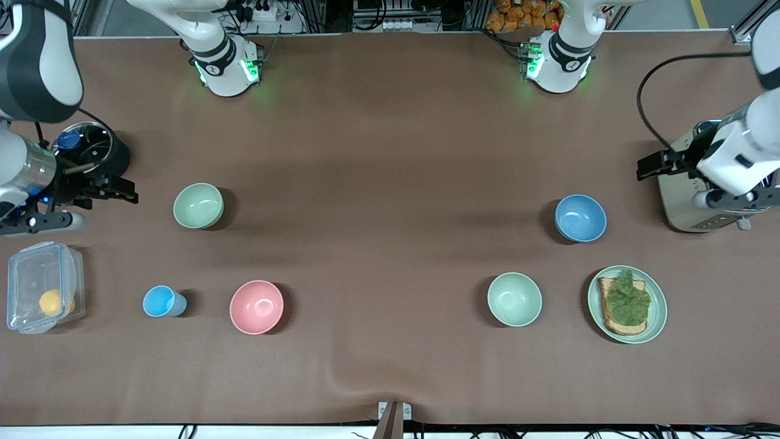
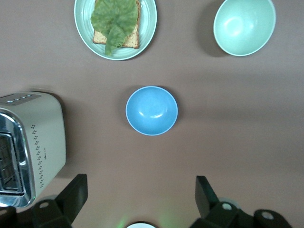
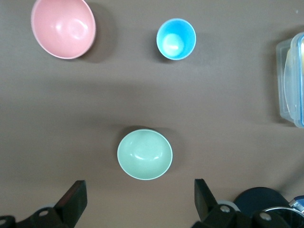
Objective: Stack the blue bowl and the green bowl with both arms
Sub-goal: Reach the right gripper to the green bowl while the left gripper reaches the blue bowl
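Observation:
The blue bowl point(image 1: 580, 217) point(image 2: 151, 110) sits upright toward the left arm's end of the table, beside a toaster. The green bowl point(image 1: 198, 205) point(image 3: 145, 154), a dull sage, sits upright toward the right arm's end. My left gripper point(image 1: 728, 204) point(image 2: 141, 184) hangs high over the toaster, open and empty, apart from the blue bowl. My right gripper point(image 1: 42, 221) point(image 3: 138, 187) hangs open and empty over the table's edge beside a black pot, apart from the green bowl.
A paler mint bowl point(image 1: 514, 299) and a plate with toast and lettuce point(image 1: 658, 308) lie nearer the front camera than the blue bowl. A pink bowl point(image 1: 256, 306), a light-blue cup point(image 1: 163, 301) and a clear box point(image 1: 36, 274) lie nearer than the green bowl. A toaster point(image 1: 682, 207) and a black pot point(image 1: 100, 149) stand at the table's ends.

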Controlling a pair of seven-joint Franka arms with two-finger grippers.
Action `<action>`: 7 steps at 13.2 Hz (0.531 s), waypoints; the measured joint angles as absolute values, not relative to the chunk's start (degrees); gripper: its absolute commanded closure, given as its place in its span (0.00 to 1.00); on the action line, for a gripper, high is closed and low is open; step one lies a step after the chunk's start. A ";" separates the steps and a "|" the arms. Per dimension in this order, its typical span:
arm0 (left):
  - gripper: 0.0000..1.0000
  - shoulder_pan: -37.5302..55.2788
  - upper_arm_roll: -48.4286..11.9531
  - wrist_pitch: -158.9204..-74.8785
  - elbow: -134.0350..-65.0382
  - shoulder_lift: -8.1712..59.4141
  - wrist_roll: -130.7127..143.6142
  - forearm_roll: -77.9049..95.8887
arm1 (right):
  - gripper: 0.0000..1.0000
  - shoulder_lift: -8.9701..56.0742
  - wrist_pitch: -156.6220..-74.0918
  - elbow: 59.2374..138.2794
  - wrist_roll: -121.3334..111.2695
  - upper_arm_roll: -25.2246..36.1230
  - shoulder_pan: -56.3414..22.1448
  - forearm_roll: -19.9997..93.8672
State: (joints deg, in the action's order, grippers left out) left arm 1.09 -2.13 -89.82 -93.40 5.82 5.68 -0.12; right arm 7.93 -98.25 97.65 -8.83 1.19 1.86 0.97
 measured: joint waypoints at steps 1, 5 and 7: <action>0.00 0.46 -2.07 -92.54 -96.25 5.97 5.63 -0.13 | 0.00 8.66 -98.40 98.01 -9.10 1.23 2.43 0.92; 0.00 -2.06 -1.94 -105.75 -109.17 6.56 4.59 -0.17 | 0.00 10.99 -106.79 102.87 -16.21 1.36 7.01 0.91; 0.00 -4.09 -1.88 -114.29 -116.01 7.10 1.48 -0.19 | 0.00 11.54 -110.44 106.22 -17.30 1.40 8.04 0.96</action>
State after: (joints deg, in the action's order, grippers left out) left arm -4.09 -1.88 -114.29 -116.01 7.10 1.48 -0.19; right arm 11.54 -110.44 106.22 -17.30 1.40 8.04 0.96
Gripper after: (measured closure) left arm 0.000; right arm 0.000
